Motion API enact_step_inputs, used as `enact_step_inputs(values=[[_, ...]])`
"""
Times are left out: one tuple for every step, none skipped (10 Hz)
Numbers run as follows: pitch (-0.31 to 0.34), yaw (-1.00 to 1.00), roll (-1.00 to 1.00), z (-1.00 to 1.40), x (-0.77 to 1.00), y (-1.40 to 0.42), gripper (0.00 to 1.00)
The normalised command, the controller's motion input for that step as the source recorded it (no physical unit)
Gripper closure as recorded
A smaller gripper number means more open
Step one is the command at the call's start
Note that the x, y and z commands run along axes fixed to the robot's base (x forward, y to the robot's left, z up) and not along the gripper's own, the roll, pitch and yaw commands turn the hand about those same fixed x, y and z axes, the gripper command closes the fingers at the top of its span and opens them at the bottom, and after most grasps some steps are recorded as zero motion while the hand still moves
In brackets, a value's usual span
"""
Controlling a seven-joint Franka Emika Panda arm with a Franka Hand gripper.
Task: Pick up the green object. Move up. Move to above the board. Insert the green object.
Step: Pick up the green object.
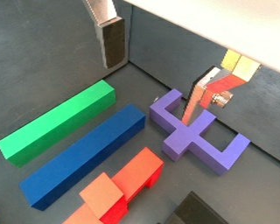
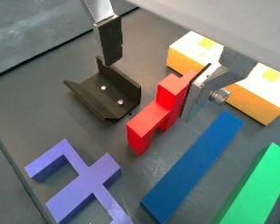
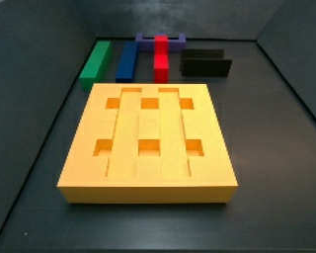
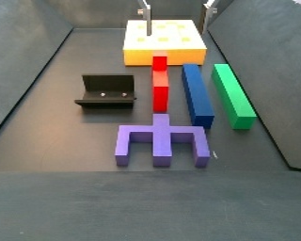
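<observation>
Side view first, going left to right across the dark table (image 4: pixel 40 85): the dark L-shaped fixture (image 4: pixel 104 91) stands alone at the left, then comes the stepped red block (image 4: pixel 161 82), then the long blue rectangular bar (image 4: pixel 198 92), and last the long plain green rectangular bar (image 4: pixel 233 94), with the purple forked piece (image 4: pixel 164 142) nearer the camera. The three bars lie side by side, close but apart, their long axes running from near to far. At the far end sits the large flat orange-yellow board (image 4: pixel 165 40) with its grooves and square pockets.

The claw (image 4: pixel 177 8) shows only as finger tips at the top edge of that view, high over the red and blue bars. Its jaws stand apart with nothing between them, so it is released and empty; a wrist view shows one silver finger (image 1: pixel 111 42) with its dark pad hanging free above the table.

So the green bar lies about as far back as the claw and off to the right, well apart from it. By my judgement, the claw must travel to the right, across the bar's own direction, then go down and close across its narrow width.
</observation>
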Motion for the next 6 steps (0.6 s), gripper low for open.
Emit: enact_step_inputs(values=[[0.000,0.00,0.00,0.00,0.00,-0.05,0.00],[0.000,0.00,0.00,0.00,0.00,-0.05,0.00],[-0.260,0.00,0.00,-0.03,-0.78,-0.33,0.00],[-0.287,0.00,0.02,-0.27,-0.85,-0.52,0.00],[-0.124,0.00,0.00,-0.63,-0.63,-0.43,0.00],[-0.067,-0.03,0.03,-0.62,-0.60,-0.43,0.00]])
